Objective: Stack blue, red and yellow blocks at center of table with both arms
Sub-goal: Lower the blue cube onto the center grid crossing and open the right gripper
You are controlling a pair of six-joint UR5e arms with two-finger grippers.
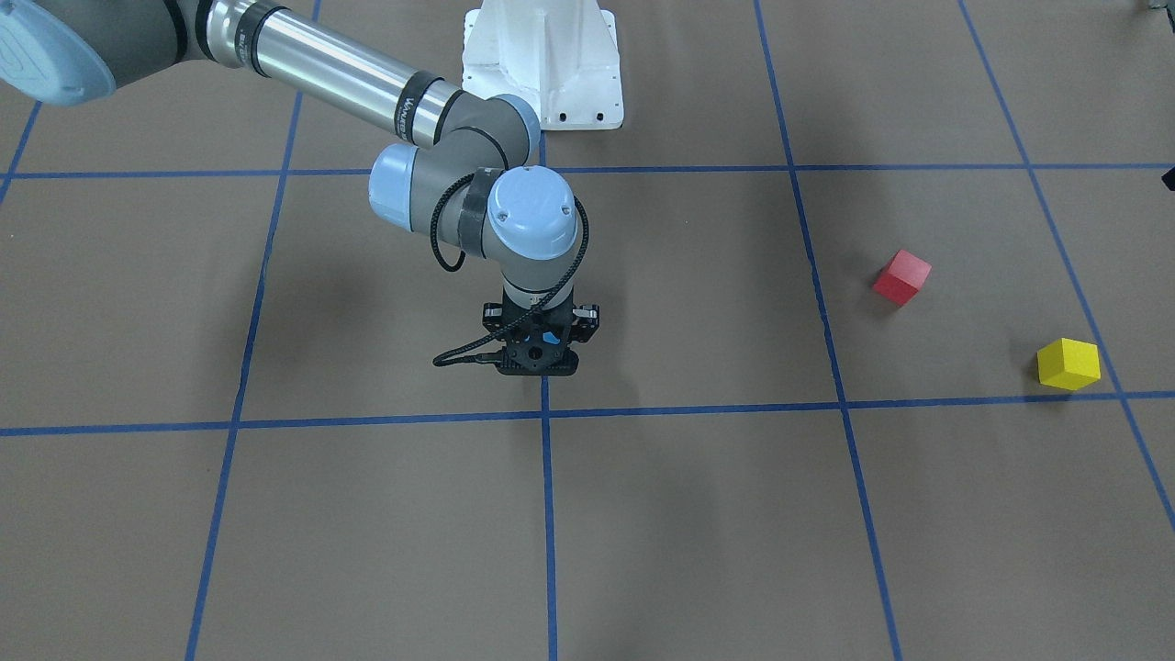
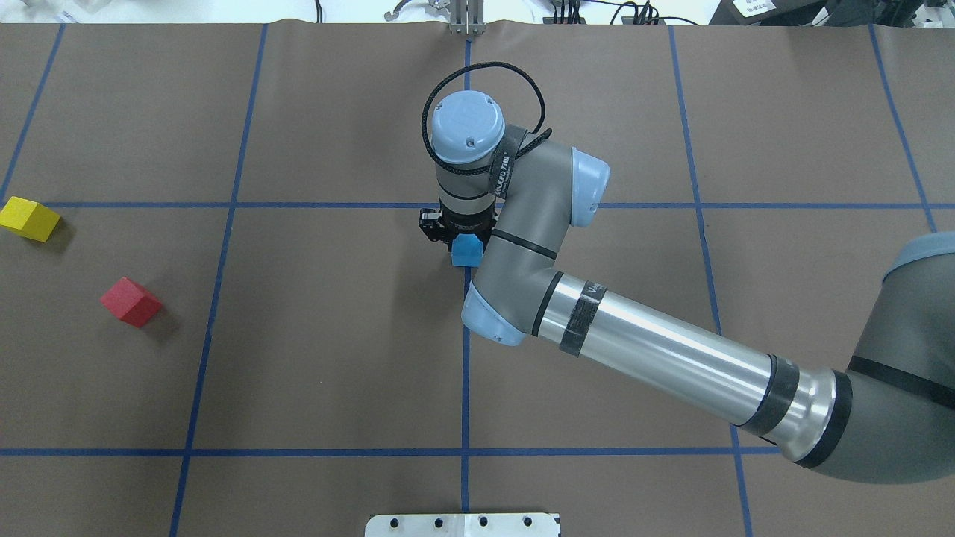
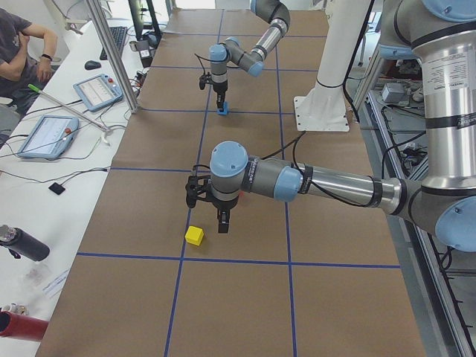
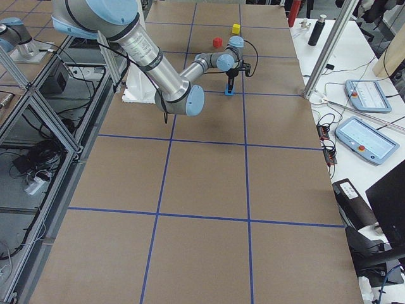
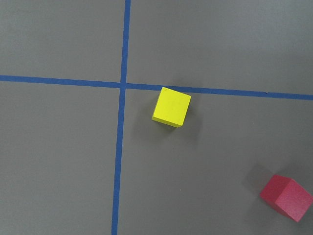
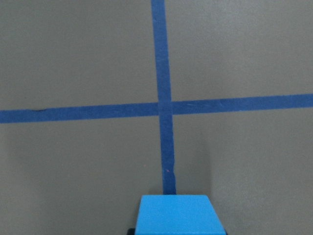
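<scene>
The right gripper (image 2: 464, 237) clamps the blue block (image 2: 467, 250) beside the centre tape crossing (image 6: 161, 108); the left gripper (image 3: 222, 220), its jaw opening unreadable, hovers by the yellow block (image 3: 194, 236), red block (image 5: 286, 197) nearby.

Robotics lab: teach pendants (image 4: 367, 140), aluminium framing (image 4: 45, 119) beside gridded table (image 4: 202, 190).

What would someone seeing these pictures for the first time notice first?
The big silver right arm stretches to the middle of the table, its jaws pointing straight down with the blue block at their tip, over the centre tape line. Next come the red block and yellow block, lying apart from each other far off on the robot's left, where the left arm hangs over them.
</scene>
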